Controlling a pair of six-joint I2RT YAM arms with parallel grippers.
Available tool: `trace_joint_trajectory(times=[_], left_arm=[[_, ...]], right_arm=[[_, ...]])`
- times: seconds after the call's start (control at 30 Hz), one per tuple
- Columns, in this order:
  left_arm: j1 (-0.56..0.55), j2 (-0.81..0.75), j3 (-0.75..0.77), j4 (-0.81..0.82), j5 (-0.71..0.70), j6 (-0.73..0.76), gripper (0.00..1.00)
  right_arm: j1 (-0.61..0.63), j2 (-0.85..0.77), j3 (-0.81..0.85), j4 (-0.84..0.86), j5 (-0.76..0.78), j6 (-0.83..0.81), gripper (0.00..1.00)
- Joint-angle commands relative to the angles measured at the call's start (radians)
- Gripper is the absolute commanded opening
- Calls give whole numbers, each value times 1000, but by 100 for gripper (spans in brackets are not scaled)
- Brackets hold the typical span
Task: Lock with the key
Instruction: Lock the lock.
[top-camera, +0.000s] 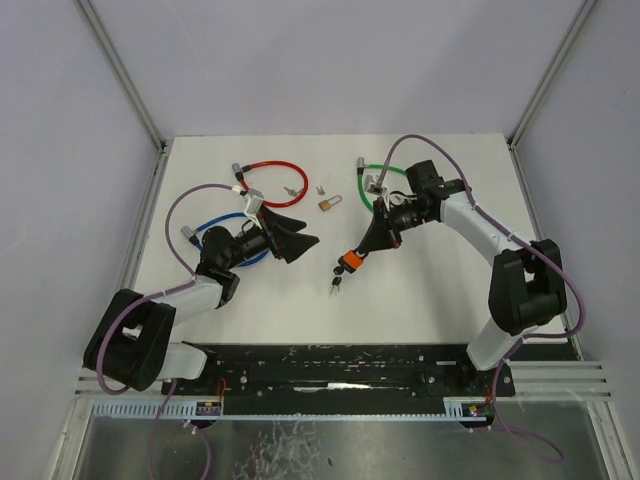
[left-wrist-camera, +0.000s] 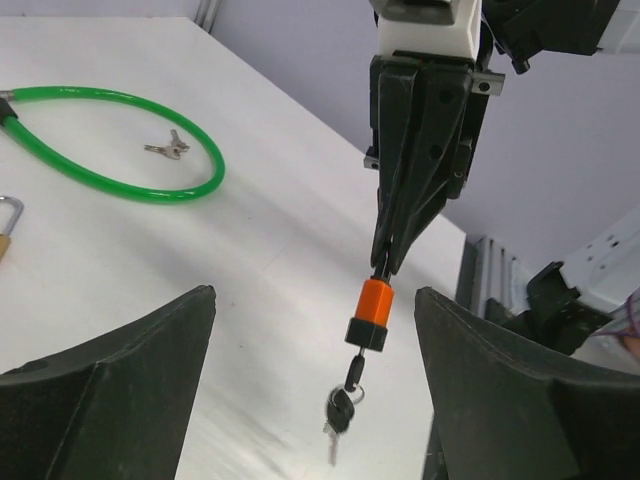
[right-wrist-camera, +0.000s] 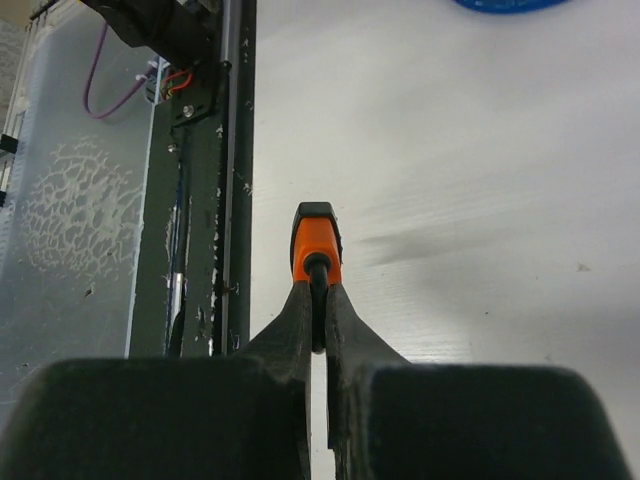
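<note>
An orange and black lock hangs above the table, gripped by its black top stub in my shut right gripper. A black-headed key sticks in the underside of the lock, and a ring with more keys dangles below it. My left gripper is open, with its fingers still short of the lock and key and touching neither. In the top view my left gripper sits just left of the lock. The right wrist view shows the lock at the tips of my right gripper.
A green cable lock with small keys lies at the back right. A red cable lock, a brass padlock and loose keys lie at the back. A blue cable lock lies under the left arm.
</note>
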Motion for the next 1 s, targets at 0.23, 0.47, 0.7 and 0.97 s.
trace_joint_trajectory(times=[0.23, 0.47, 0.7, 0.97], left_arm=[[-85, -84, 13, -98, -55, -170, 74], [-204, -75, 70, -281, -187, -66, 70], [-269, 22, 118, -295, -165, -26, 60], [-296, 78, 149, -323, -106, -17, 52]], right_arm=[[-88, 59, 230, -469, -180, -317, 0], [-111, 65, 234, -491, -186, -331, 0], [-121, 75, 236, -506, -188, -345, 0], [-137, 87, 241, -536, -195, -377, 0]])
